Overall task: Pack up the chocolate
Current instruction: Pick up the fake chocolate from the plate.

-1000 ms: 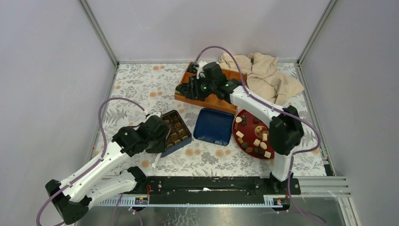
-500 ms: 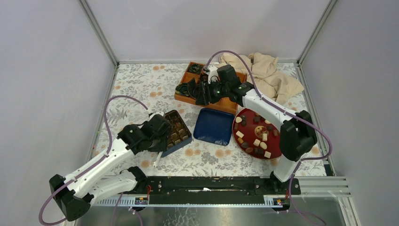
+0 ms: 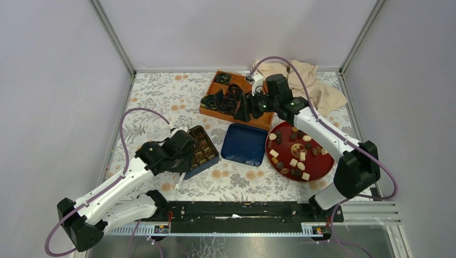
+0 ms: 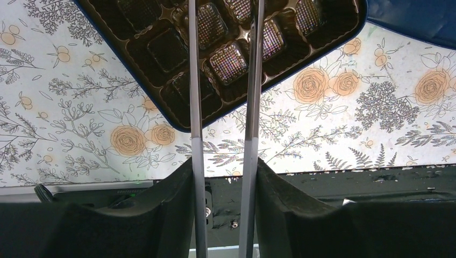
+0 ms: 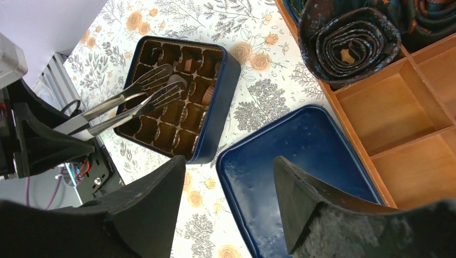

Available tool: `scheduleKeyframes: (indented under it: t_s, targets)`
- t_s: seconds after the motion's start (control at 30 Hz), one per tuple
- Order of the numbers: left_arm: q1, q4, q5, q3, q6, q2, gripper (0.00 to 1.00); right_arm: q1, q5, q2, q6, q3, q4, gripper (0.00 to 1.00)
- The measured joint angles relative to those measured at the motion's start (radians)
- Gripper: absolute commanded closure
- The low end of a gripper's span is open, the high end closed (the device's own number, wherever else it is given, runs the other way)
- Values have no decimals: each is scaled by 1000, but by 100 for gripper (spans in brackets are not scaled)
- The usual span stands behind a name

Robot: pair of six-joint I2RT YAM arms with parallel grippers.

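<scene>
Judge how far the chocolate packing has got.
Barely started: the blue box with a brown compartment tray holds three or four chocolates. In hand: the left hand grips metal tongs over it. Left: most chocolates sit on the round red plate; the right hand is open.

Glossy blue lid (image 3: pixel 243 144), matt wooden tray (image 5: pixel 387 113), shiny metal tongs (image 4: pixel 194 80), soft cloth (image 3: pixel 309 86).

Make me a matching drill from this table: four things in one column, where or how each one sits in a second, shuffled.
1. red plate
2. blue lid
3. wooden box
4. beige cloth

a. crumpled in the far right corner
b. holds rolled dark fabric
c. carries the chocolates
d. flat, just left of the plate

Pairs: 1-c, 2-d, 3-b, 4-a
</scene>
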Motion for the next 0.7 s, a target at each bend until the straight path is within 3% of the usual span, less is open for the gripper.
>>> scheduleKeyframes:
  t_s: [0.2, 0.4, 0.7]
  targets:
    - [0, 0, -2, 0, 2, -5, 51, -27, -30, -55, -30, -51, 0, 28]
    - [0, 0, 2, 2, 2, -34, 56, -96, -127, -100, -94, -104, -10, 25]
    - [0, 95, 118, 31, 18, -149, 61, -336, -326, -303, -304, -241, -92, 18]
